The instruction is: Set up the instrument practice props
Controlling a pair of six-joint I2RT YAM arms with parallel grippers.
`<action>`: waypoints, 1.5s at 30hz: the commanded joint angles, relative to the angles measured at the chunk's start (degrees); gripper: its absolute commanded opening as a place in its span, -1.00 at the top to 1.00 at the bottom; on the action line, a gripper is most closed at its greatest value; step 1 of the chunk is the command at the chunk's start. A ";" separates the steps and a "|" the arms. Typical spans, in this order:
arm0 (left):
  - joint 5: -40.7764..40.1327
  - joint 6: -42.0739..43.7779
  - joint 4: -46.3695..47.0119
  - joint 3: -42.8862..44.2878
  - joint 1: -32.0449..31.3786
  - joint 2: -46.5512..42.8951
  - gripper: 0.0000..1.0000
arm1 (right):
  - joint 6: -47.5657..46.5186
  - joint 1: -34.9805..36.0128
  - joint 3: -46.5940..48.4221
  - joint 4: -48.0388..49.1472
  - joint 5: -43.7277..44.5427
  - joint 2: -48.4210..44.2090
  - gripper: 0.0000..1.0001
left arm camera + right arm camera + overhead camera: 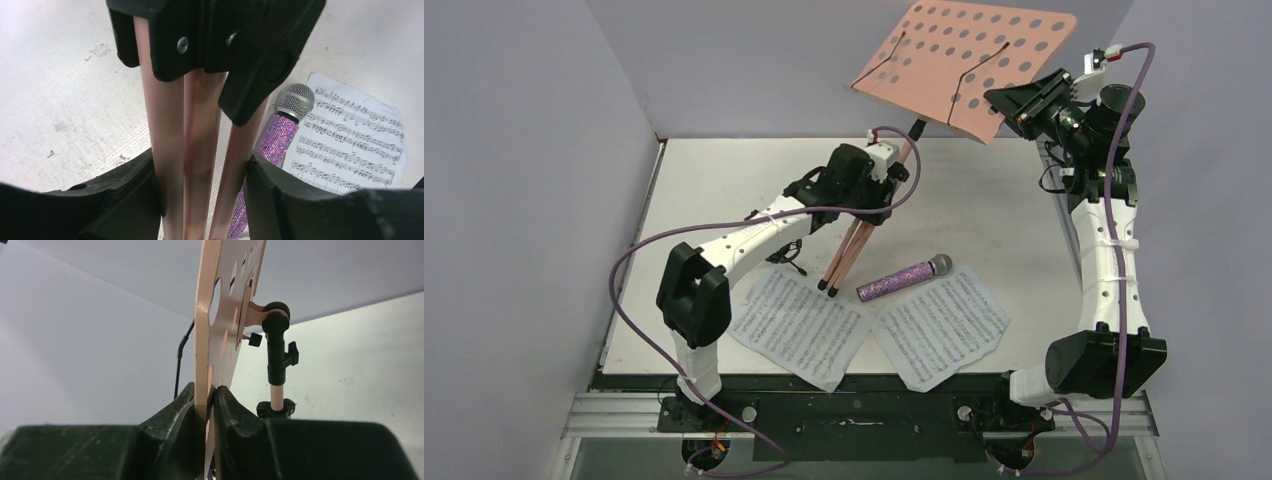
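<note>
The pink perforated music stand is held up above the table, its folded tripod legs pointing down at the sheets. My left gripper is shut on the legs, three pink tubes between its pads. My right gripper is shut on the edge of the stand's plate. The purple glitter microphone lies on the table just behind two white sheet-music pages; it also shows in the left wrist view. A small black item lies by the left arm.
The white table is walled by grey panels on the left, back and right. A black rail runs along the near edge with both arm bases. Purple cables loop from each arm.
</note>
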 commanded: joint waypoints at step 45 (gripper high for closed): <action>-1.94 5.73 88.14 -40.36 2.01 -15.78 1.00 | -32.31 6.71 -14.40 39.45 -8.50 -24.28 0.89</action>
